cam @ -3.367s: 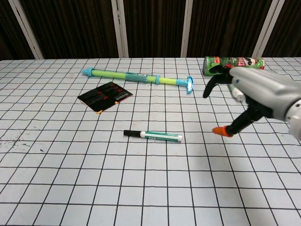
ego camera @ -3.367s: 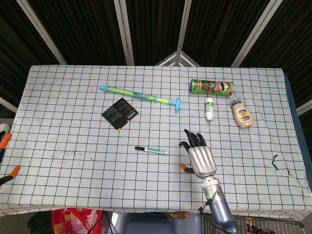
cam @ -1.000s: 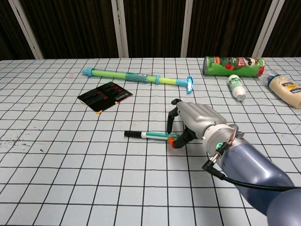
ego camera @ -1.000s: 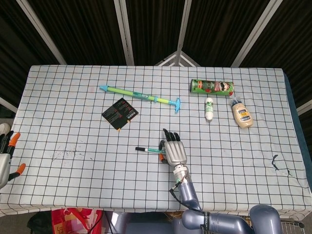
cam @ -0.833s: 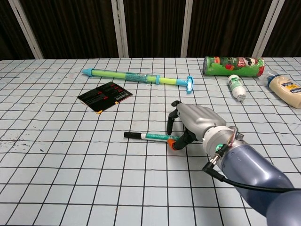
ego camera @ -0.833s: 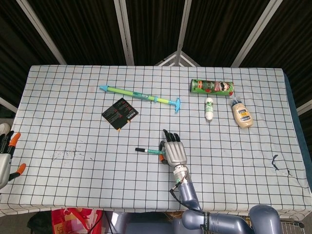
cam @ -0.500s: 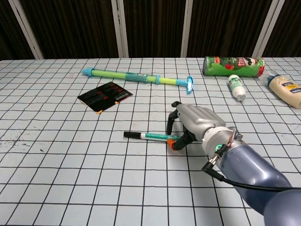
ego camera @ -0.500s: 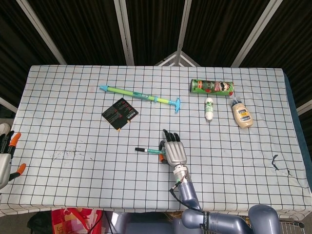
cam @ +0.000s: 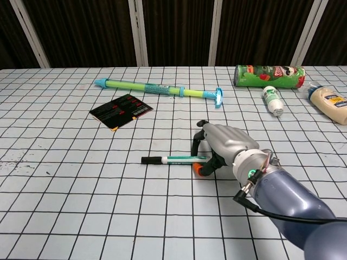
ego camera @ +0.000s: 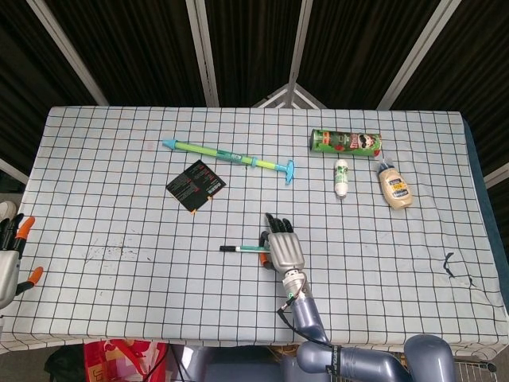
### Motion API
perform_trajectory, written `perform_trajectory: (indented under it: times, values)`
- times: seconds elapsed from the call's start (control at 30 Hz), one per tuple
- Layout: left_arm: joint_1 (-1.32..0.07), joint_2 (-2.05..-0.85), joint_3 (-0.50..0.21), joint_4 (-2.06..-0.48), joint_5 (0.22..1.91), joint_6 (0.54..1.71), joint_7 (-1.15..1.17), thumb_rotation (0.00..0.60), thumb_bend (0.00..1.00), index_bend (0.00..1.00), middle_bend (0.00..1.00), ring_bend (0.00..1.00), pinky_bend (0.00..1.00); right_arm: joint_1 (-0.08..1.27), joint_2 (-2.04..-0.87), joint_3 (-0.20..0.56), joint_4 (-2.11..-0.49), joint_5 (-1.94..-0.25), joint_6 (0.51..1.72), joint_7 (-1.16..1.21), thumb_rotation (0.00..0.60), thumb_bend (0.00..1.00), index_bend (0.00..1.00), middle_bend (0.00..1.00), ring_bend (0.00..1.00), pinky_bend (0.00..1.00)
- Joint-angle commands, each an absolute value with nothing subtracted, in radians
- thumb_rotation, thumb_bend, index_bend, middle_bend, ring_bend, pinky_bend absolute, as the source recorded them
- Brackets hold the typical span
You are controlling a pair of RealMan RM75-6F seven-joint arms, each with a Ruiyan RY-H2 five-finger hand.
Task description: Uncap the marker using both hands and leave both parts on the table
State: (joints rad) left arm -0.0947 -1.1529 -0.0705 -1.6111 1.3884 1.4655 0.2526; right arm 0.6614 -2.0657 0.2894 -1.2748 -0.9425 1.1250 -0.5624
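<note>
In the head view our right hand's fingers (ego camera: 274,225) curl down over the near end of the marker (ego camera: 241,249), just below the middle of the frame. From above we cannot tell whether they have closed on it. The right hand (ego camera: 285,248) covers that end, and the black cap points toward the left. Our left hand (ego camera: 11,259) sits at the lower left edge, off the counter (ego camera: 119,199), its fingers spread with nothing in them.

In the chest view, the thumb and fingers wrap around the marker's barrel end, low and right of centre, and we judge it pinched. The marker lies level, at or just above the cloth; we cannot tell which. The cap is on.

So the first grasp looks made, no more. The left hand has yet to come in and take the cap, then the pull, then both parts set down on the counter.
</note>
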Motion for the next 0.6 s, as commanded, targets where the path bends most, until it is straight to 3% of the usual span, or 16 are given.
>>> perform_trajectory:
  times: [0.03,0.33,0.6]
  values:
    - [-0.095,-1.153,-0.070,-1.614,1.389,1.467,0.256,0.600,0.37,0.07,0.00,0.00,0.06,0.661,-2.065,0.288,-1.276,-0.950,1.125,-0.553,0.600,0.40,0.54,0.04,0.10,0.08]
    - [-0.094,-1.154,-0.070,-1.615,1.388,1.469,0.254,0.600,0.37,0.07,0.00,0.00,0.06,0.651,-2.046,0.291,-1.301,-0.960,1.124,-0.522,0.600,0.40,0.57,0.04,0.10,0.08]
    - [-0.104,-1.166,-0.064,-1.622,1.436,1.479,0.231,0.600,0.37,0.07,0.02,0.00,0.06,0.619,-1.965,0.312,-1.427,-0.969,1.150,-0.482,0.600,0.40,0.58,0.04,0.10,0.08]
